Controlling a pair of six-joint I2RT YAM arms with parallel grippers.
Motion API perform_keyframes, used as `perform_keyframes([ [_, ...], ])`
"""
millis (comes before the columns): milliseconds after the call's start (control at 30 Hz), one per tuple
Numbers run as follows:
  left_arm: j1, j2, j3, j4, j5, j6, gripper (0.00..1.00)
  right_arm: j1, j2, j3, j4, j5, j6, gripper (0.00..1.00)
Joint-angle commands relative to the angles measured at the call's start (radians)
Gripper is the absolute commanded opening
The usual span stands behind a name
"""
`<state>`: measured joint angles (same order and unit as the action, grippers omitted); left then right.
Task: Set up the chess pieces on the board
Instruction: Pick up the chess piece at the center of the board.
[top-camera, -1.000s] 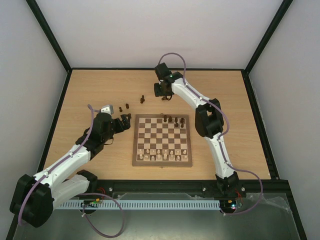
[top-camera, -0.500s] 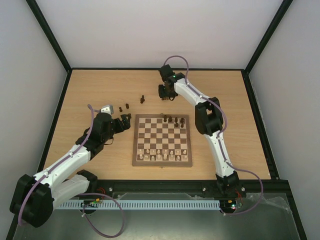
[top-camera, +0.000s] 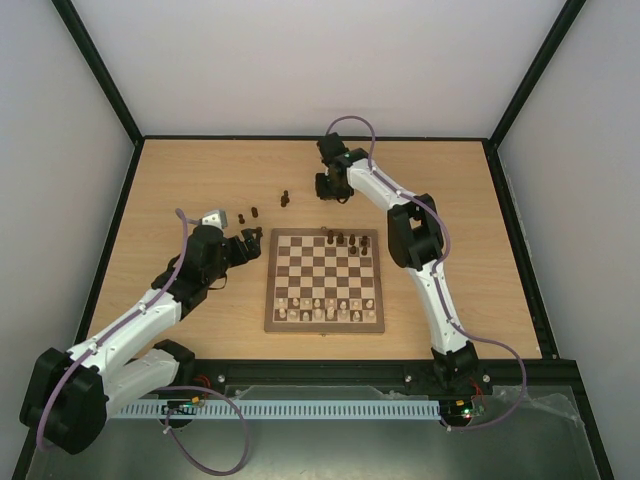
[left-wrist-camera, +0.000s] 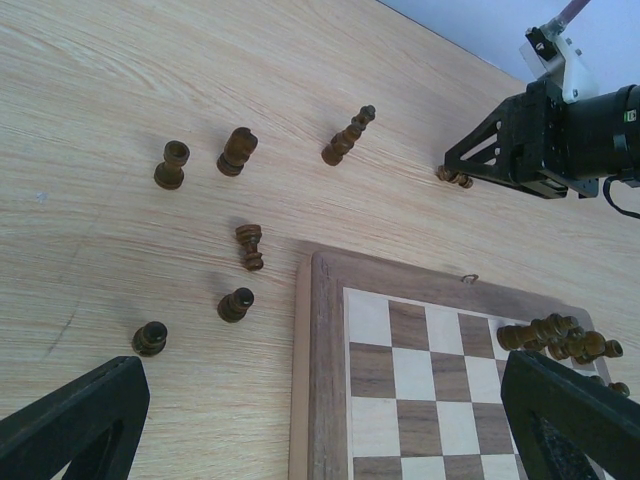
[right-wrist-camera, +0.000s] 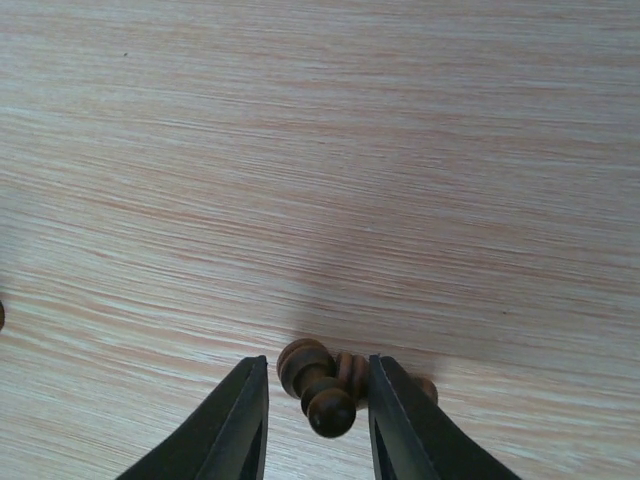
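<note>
Nearest you, pale turned-wood pieces (top-camera: 325, 307) line the near rows of the square checkered wooden board (left-wrist-camera: 318, 400), which has a mid-brown frame. Your left gripper (top-camera: 248, 247) hangs spread wide by its far-left corner, with loose dark brown turned chess pieces (left-wrist-camera: 240, 150) scattered on the grainy light-wood desk (right-wrist-camera: 300, 150). Farther off, your right gripper (right-wrist-camera: 316, 365) closely flanks a standing ball-headed dark piece (right-wrist-camera: 318, 385); you cannot tell whether it pinches.

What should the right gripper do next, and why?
Probably close the right gripper on the small dark brown wooden pawn standing upright on the light wooden tabletop: it straddles the piece with slight gaps, so the pawn isn't gripped yet and cannot be lifted toward the checkered wooden chessboard.
</note>
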<state>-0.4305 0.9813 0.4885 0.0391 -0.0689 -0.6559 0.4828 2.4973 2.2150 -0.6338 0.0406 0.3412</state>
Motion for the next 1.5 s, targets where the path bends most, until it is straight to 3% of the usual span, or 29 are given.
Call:
perform_keyframes([
  [0,0.009,0.006,-0.008,0.007,-0.008,0.002,1.0,-0.003,0.011,0.02,-0.036,-0.022,-0.008,0.26],
  [333,0.009,0.003,-0.01,0.007,-0.006,0.001,0.99,-0.003,-0.027,-0.015,-0.027,-0.023,-0.005,0.07],
  [500,0.009,-0.001,-0.01,0.007,-0.007,0.001,0.99,0.002,-0.088,-0.039,-0.008,-0.076,0.0,0.06],
  [667,0.008,0.001,-0.01,0.008,-0.004,0.002,0.99,0.002,-0.189,-0.14,0.086,-0.23,0.025,0.06],
  [933,0.009,-0.007,-0.011,0.008,-0.001,0.001,0.99,0.002,-0.214,-0.148,0.135,-0.433,0.089,0.06],
  [1300,0.008,-0.04,-0.037,0.059,0.023,-0.002,0.99,0.021,-0.379,-0.381,0.425,-0.718,0.334,0.07],
  [1467,0.007,-0.07,-0.076,0.182,0.137,-0.027,0.99,0.041,-0.448,-0.467,0.518,-0.766,0.439,0.07],
])
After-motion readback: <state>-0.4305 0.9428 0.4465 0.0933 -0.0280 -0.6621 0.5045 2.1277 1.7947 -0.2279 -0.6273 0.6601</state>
